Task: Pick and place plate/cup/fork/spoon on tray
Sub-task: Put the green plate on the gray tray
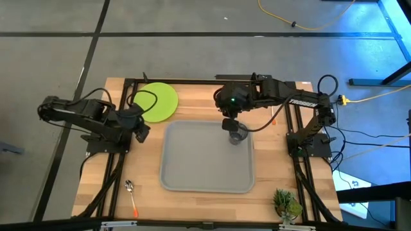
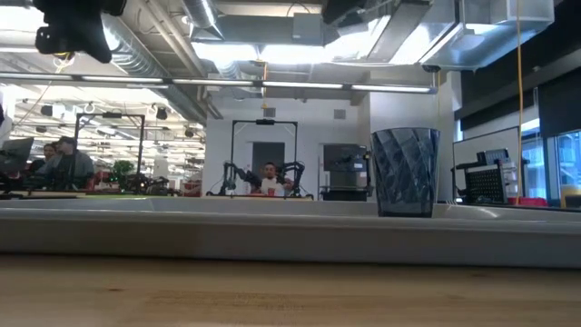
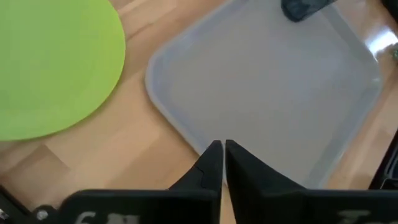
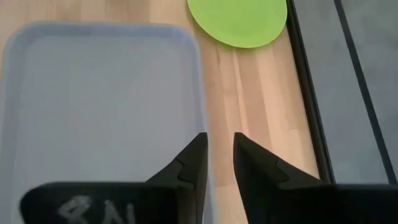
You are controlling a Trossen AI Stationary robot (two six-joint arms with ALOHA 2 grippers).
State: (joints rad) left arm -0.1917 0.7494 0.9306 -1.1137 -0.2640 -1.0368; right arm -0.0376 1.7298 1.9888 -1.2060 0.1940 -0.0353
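Dark ribbed cup [image 1: 237, 134] upright inside tray [image 1: 192, 173], near its rim. Right gripper [image 1: 230, 124] above, fingers parted, empty; left gripper [image 3: 223, 163] beside tray, nearly closed, empty.

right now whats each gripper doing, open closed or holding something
left gripper: nearly shut, holding nothing, over the table beside the tray.
right gripper: open, empty, above the cup standing in the tray.

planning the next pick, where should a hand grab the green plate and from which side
Probably by its rim. The plate lies flat on the wood beside the tray's far-left corner, so nothing else offers a hold. Come from above at the edge nearest the left hand, one finger slipping under the lip.
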